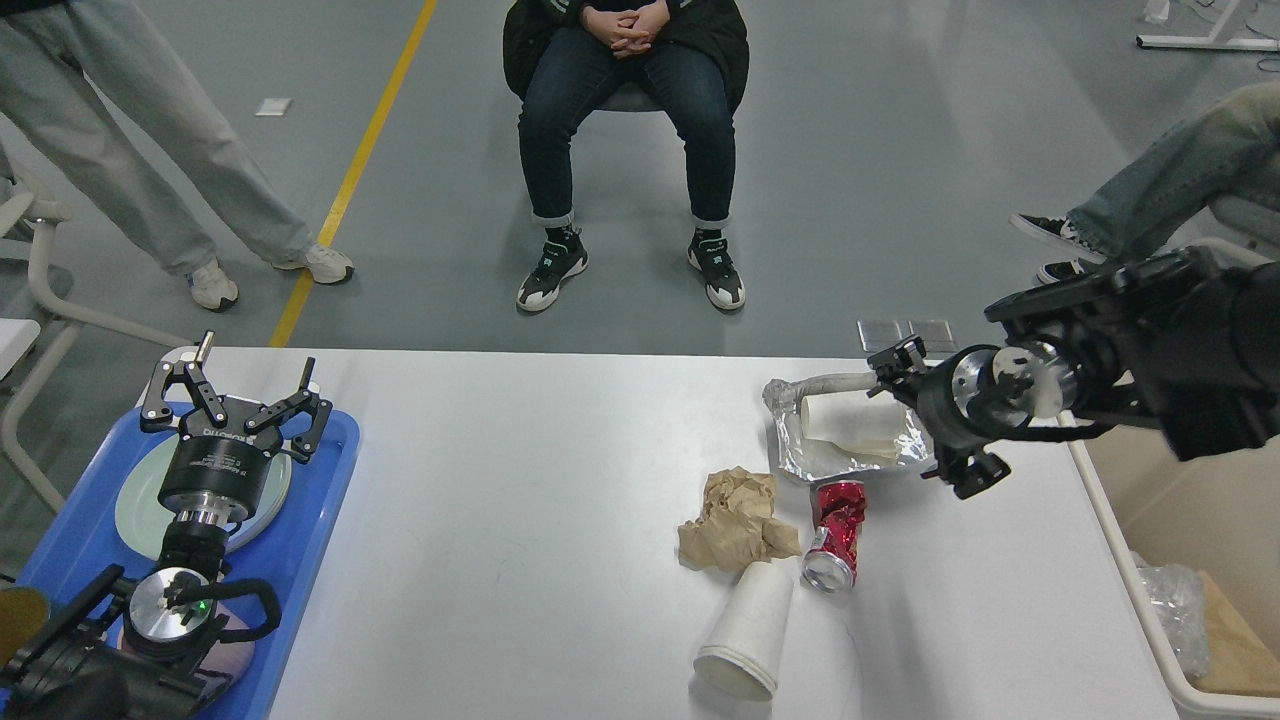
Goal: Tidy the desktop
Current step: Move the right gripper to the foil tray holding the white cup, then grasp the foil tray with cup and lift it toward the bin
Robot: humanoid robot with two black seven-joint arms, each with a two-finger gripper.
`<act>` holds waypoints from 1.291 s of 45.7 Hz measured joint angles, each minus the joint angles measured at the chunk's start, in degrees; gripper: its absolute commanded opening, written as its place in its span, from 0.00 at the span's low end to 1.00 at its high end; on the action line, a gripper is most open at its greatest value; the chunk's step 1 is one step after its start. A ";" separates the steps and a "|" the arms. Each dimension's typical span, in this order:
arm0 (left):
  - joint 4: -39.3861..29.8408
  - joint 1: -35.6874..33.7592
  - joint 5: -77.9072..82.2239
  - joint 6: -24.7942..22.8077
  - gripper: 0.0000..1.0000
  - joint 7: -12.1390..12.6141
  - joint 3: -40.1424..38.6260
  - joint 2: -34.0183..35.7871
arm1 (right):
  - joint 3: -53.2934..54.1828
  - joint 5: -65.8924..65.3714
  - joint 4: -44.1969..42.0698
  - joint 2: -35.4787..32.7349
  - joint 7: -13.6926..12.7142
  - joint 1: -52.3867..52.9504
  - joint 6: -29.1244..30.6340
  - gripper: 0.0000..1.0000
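The white desktop [520, 500] holds a crumpled foil tray [815, 460] at the back right with a white paper cup [850, 418] lying in it. In front of it lie a crumpled brown paper [735, 518], a crushed red can [833, 535] and a second white paper cup [748, 630] on its side. My right gripper [932, 420] is above the foil tray's right edge, seen from behind, its fingers spread apart and holding nothing. My left gripper [237, 392] is open and empty above the blue tray [300, 545].
The blue tray at the left holds pale plates [135, 500]. A beige bin [1120, 550] with plastic and brown paper inside stands at the table's right edge. A seated person [625, 150] and other people's legs are beyond the far edge.
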 measured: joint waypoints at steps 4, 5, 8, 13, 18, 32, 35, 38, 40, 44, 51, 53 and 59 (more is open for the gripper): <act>0.00 0.00 0.00 0.00 0.96 0.00 0.00 0.00 | 2.39 -1.07 -6.40 2.20 -0.16 -6.14 0.00 1.00; 0.00 0.00 0.01 0.00 0.96 0.00 0.00 0.00 | 2.66 -1.58 -7.84 3.09 -0.18 -7.38 0.02 1.00; 0.00 0.00 0.00 0.00 0.96 0.00 0.00 0.00 | 3.34 -3.68 -12.15 5.81 -0.22 -10.91 -0.29 1.00; 0.00 0.00 -0.01 0.00 0.96 0.00 0.01 0.00 | 4.64 -5.42 -19.35 7.85 -0.42 -16.76 -1.23 0.94; 0.00 0.00 0.00 0.00 0.96 0.00 0.01 0.00 | 6.49 -6.42 -26.78 8.99 -1.93 -23.04 -1.55 0.93; -0.01 0.00 0.00 0.00 0.96 0.00 0.01 0.00 | 8.78 -7.80 -33.73 10.22 -3.01 -28.21 -1.32 0.59; -0.01 0.00 0.00 0.00 0.96 0.00 0.01 0.00 | 9.75 -8.56 -33.78 10.21 -3.02 -28.29 -1.31 0.33; -0.01 0.00 0.00 0.00 0.96 0.00 0.01 0.00 | 10.56 -9.61 -33.78 10.09 -3.02 -28.31 -1.07 0.05; -0.01 0.00 0.00 0.00 0.96 0.00 0.01 0.00 | 11.05 -10.32 -33.70 9.99 -3.02 -28.31 -0.84 0.00; -0.01 0.00 0.00 0.01 0.96 0.00 0.01 0.00 | 11.84 -11.38 -33.33 9.91 -3.03 -28.31 -0.59 0.00; -0.01 -0.01 0.00 0.03 0.96 0.00 0.01 0.00 | 12.20 -12.10 -33.23 9.87 -3.11 -28.30 -0.72 0.00; -0.01 -0.03 0.00 0.03 0.96 0.00 0.01 0.00 | 12.24 -12.13 -33.22 9.85 -3.11 -28.27 -0.83 0.00; -0.01 -0.04 0.00 0.04 0.96 0.00 0.01 0.00 | 12.28 -12.14 -33.38 9.78 -3.07 -28.27 -1.31 0.00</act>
